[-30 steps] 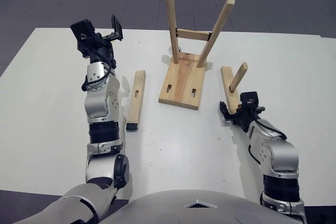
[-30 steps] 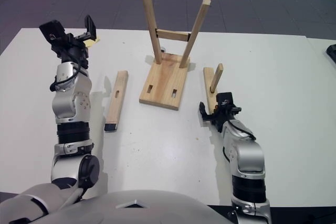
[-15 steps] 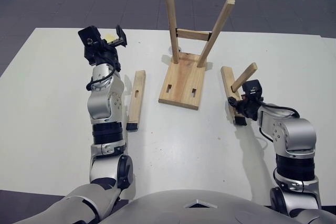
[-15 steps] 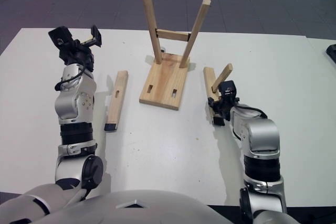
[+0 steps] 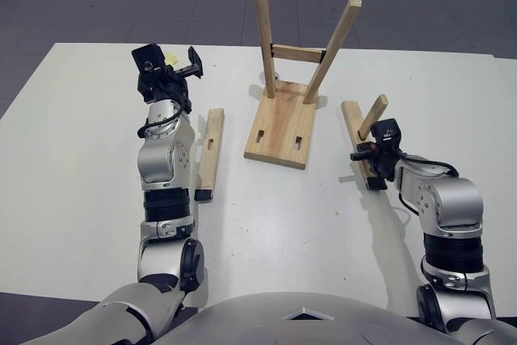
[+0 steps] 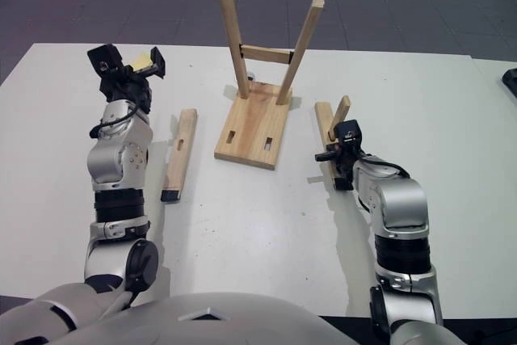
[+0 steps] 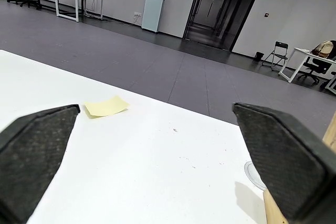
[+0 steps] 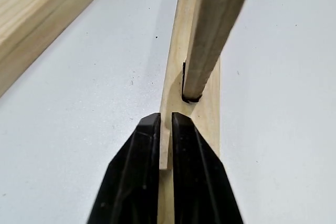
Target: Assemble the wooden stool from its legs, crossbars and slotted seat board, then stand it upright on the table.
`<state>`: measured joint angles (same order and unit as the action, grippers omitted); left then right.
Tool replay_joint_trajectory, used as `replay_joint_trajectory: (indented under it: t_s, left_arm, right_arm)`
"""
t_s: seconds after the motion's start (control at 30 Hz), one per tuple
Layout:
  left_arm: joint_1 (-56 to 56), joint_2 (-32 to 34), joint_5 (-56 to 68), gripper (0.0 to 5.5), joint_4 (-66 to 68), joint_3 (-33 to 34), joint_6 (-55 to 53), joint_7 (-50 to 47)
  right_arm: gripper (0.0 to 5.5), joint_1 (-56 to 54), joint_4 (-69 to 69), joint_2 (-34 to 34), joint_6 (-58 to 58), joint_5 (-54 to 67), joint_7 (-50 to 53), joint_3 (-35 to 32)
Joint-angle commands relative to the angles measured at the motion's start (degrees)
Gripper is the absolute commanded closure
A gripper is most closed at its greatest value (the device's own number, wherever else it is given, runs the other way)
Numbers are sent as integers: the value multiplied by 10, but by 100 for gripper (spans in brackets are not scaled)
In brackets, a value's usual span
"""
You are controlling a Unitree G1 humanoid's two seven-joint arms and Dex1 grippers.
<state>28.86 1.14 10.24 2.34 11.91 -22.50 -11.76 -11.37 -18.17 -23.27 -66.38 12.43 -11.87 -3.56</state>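
The slotted seat board (image 5: 279,125) lies flat at mid-table with two legs (image 5: 263,38) standing up from it, joined by a crossbar (image 5: 297,52). A loose leg (image 5: 210,151) lies left of the board. Right of the board lies another leg (image 5: 353,128) with a short crossbar (image 5: 370,115) sticking up from its slot. My right gripper (image 5: 367,169) is shut by the base of the crossbar (image 8: 210,24). My left gripper (image 5: 171,69) hangs open above the table beyond the loose leg, its pads (image 7: 31,150) wide apart with nothing between them.
A yellow sticky note (image 7: 106,106) lies on the white table (image 5: 81,143) near its far left edge. A small white disc (image 7: 254,174) sits by the seat board's far end. Bare tabletop stretches along the front and left.
My right gripper has moved up to the leg with the crossbar and shut by the crossbar's base; the crossbar now stands steeper. My left gripper has swung right, toward the loose leg.
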Motion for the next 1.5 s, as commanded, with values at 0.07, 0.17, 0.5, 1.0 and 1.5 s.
replay_joint_trajectory:
  t_s: [0.07, 0.17, 0.5, 1.0, 1.5]
  left_arm:
    - [-19, -6, -7, 10, 0, -3, -6, -4]
    - [-26, -9, -8, 10, -4, -4, -5, -8]
    - [-40, -11, -7, 10, -18, -6, -10, -13]
    - [-39, -8, -4, 10, -19, -1, -17, -16]
    - [-35, -3, -4, 10, -19, -1, -24, -15]
  right_arm:
    - [509, 5, 0, -22, 0, -4, -13, 2]
    - [465, 5, -13, -31, -5, 2, -21, 1]
    - [323, 15, -31, -49, -44, 1, -29, 8]
    - [286, 14, -5, -41, -115, 8, -23, -8]
    - [447, 15, 4, -40, -100, 6, -23, -11]
